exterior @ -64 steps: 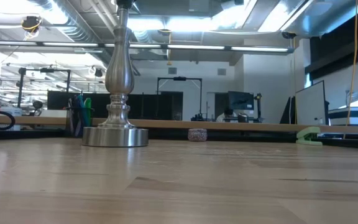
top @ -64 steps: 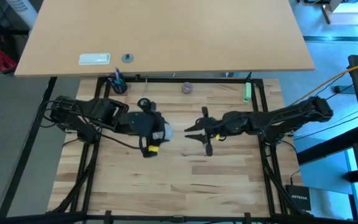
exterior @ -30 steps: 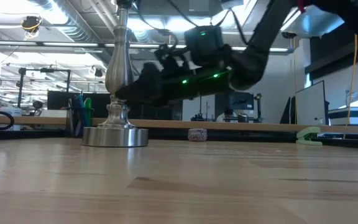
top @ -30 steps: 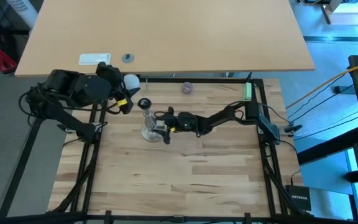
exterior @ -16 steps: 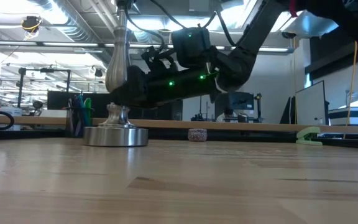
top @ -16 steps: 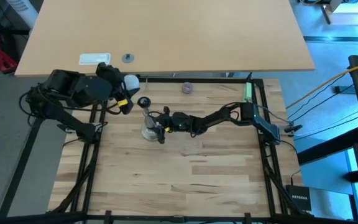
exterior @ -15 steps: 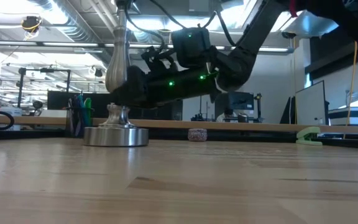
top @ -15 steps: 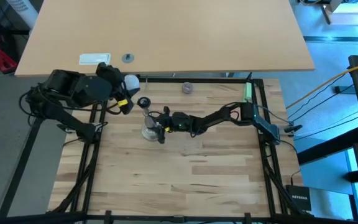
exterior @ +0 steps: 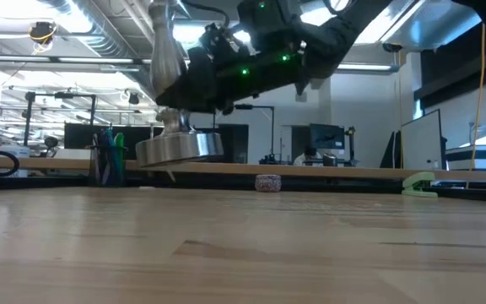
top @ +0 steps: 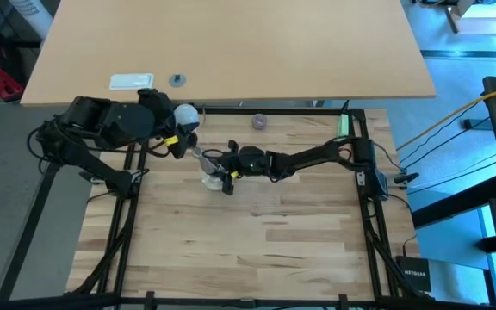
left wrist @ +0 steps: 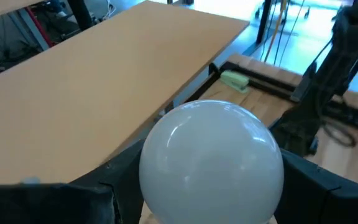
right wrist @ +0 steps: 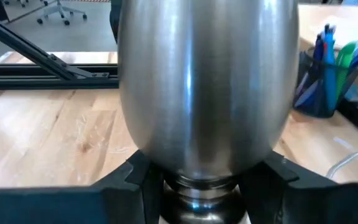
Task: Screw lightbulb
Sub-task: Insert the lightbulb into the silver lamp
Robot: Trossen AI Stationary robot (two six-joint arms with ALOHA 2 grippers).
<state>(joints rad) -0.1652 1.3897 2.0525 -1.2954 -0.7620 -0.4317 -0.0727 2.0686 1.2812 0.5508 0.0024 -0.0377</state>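
The bench was a pale butcher-block top inside a black frame, with a larger tan table butted against its far edge. Most of the wood lay bare, from the middle to the near edge and both near corners. Beyond the far edge, the low view showed an open workshop with strip lights, monitors and dark racks.

The right gripper reached across from the right edge to left of centre. Its fingers were clamped on the narrow neck of the silvery stand, just below the bulged body. The stand was tilted, and in the low view its round base hung clear of the wood.

The left gripper was at the far left corner, over the frame rail. Its fingers were closed around the lightbulb — the white globe faced outward, and the threaded end was hidden. Bulb and stand were near each other but apart.

Along the far edge lay a cup of pens near the left corner, a small purplish-grey round object at the middle, and a green item toward the right corner — all well apart from the stand.
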